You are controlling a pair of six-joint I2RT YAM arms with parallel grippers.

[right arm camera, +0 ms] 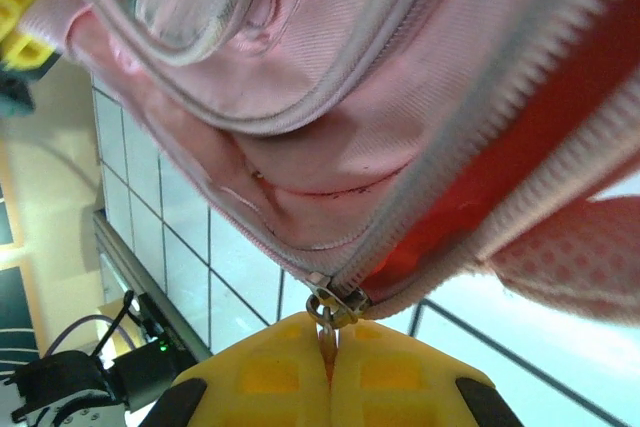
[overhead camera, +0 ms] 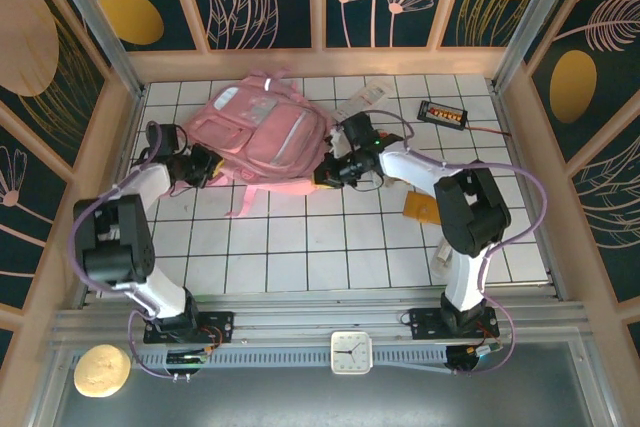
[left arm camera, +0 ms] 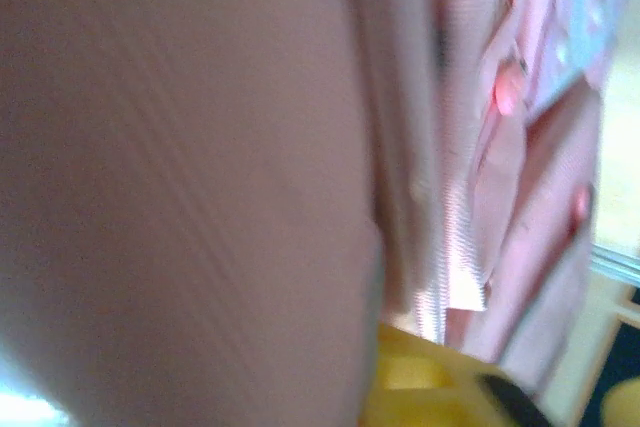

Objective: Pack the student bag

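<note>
The student bag [overhead camera: 265, 132], a pink backpack, lies flat on the white tiled table at the back left. My right gripper [right arm camera: 330, 335] is shut on the metal zipper pull [right arm camera: 326, 322] at the bag's right edge [overhead camera: 333, 171]. The zipper [right arm camera: 470, 162] beside it gapes over an orange-red lining. My left gripper [overhead camera: 203, 167] is against the bag's left edge. Blurred pink fabric [left arm camera: 180, 177] presses close to the left wrist camera, and one of its yellow fingers [left arm camera: 430, 377] shows at the bottom. Its jaws stand slightly apart.
A black calculator [overhead camera: 442, 112] lies at the back right, a white packet [overhead camera: 365, 97] to the right of the bag, and a flat orange item [overhead camera: 420, 207] under the right arm. A pink strap [overhead camera: 245, 202] trails toward the front. Wooden walls enclose the table.
</note>
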